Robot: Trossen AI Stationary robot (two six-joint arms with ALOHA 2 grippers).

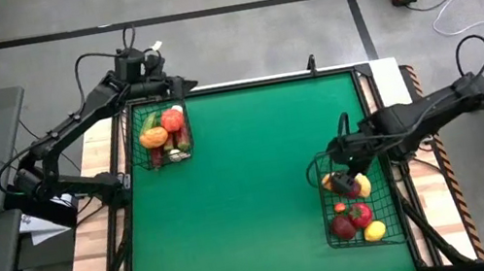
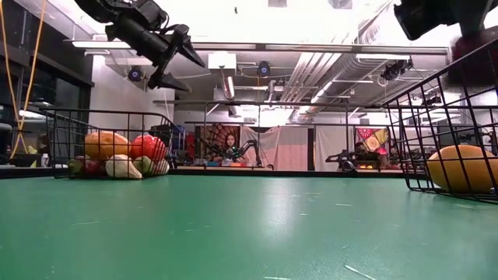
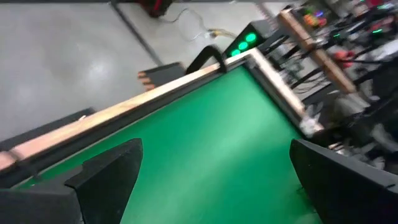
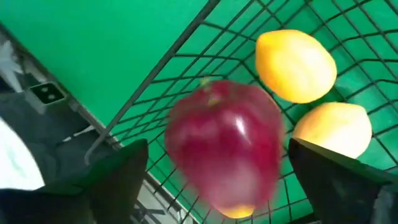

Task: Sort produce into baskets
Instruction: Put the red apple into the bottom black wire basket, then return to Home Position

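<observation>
Already, both wire baskets hold produce on the green bench [image 1: 250,183].

Left end effector [image 2: 180,56] hangs above the smaller basket [image 1: 188,154] at the bench's far left corner, fingers apart and holding nothing; that basket carries orange, red, green and white pieces. Right end effector [image 1: 360,182] sits over the larger basket [image 1: 399,232] at the near right, fingers spread (nothing clamped between them), with a dark red apple [image 4: 227,146] between them beside two yellow fruits [image 4: 296,65].
</observation>
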